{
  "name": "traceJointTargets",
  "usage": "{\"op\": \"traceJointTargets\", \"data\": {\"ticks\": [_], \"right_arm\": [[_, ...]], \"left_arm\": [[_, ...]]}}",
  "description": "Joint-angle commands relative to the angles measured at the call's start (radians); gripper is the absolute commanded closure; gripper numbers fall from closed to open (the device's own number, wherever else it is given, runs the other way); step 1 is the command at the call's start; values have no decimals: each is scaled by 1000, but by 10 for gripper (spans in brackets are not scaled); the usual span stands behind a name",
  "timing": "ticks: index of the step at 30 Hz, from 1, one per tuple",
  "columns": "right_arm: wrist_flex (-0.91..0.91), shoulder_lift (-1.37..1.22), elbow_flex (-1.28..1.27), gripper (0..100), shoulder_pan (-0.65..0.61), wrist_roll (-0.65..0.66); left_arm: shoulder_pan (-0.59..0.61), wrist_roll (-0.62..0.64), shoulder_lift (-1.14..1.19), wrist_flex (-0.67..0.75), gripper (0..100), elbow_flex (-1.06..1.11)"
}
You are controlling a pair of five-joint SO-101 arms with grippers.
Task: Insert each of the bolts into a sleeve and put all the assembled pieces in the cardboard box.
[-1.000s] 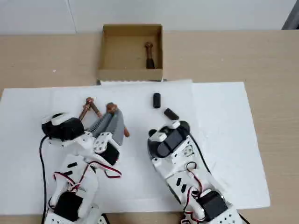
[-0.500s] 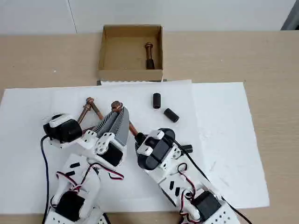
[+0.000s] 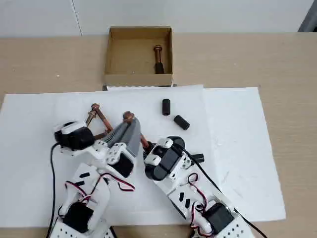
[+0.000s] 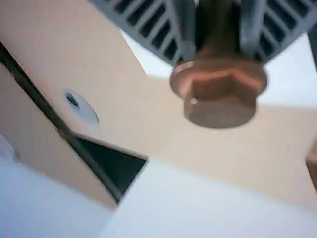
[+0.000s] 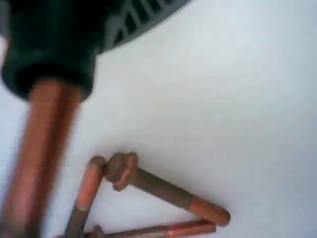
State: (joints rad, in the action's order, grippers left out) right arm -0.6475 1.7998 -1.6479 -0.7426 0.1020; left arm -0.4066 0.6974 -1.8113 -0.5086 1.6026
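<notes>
**Operator:** White paper sheet (image 3: 233, 148) on a wooden table (image 3: 287, 59). What is the status of the parts?

**Technician:** The cardboard box (image 3: 113, 54) sits at upper centre of the high view and contains one assembled piece (image 3: 158, 58). The left gripper (image 3: 129, 126) is clamped on a copper bolt (image 4: 219, 94) just below its hex head. The right gripper (image 3: 150, 147) is clamped on a black sleeve (image 5: 47, 54), with the bolt shank at the sleeve's mouth. Three loose sleeves (image 3: 166, 106) lie right of centre. Spare bolts (image 3: 95, 113) lie at centre left.

**Operator:** What is the procedure for this step?

**Technician:** Judged as insertion. Align shank and bore on one axis before pushing. Feed slowly and hold both clamps firm. If the shank binds, back off and realign, because a tilted entry could twist the sleeve out of the jaws.
</notes>
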Motion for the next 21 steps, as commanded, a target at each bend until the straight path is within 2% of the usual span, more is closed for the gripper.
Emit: {"op": "traceJointTargets", "data": {"ticks": [1,10,15,21], "right_arm": [[25,12,40,995,-5,6],[25,12,40,995,-5,6],[25,12,40,995,-5,6],[25,13,40,995,-4,6]], "left_arm": [[-44,5,-8,18,995,-4],[-60,0,-8,-11,995,12],[-130,-101,-8,-66,995,10],[-153,-178,-8,-74,995,12]]}}
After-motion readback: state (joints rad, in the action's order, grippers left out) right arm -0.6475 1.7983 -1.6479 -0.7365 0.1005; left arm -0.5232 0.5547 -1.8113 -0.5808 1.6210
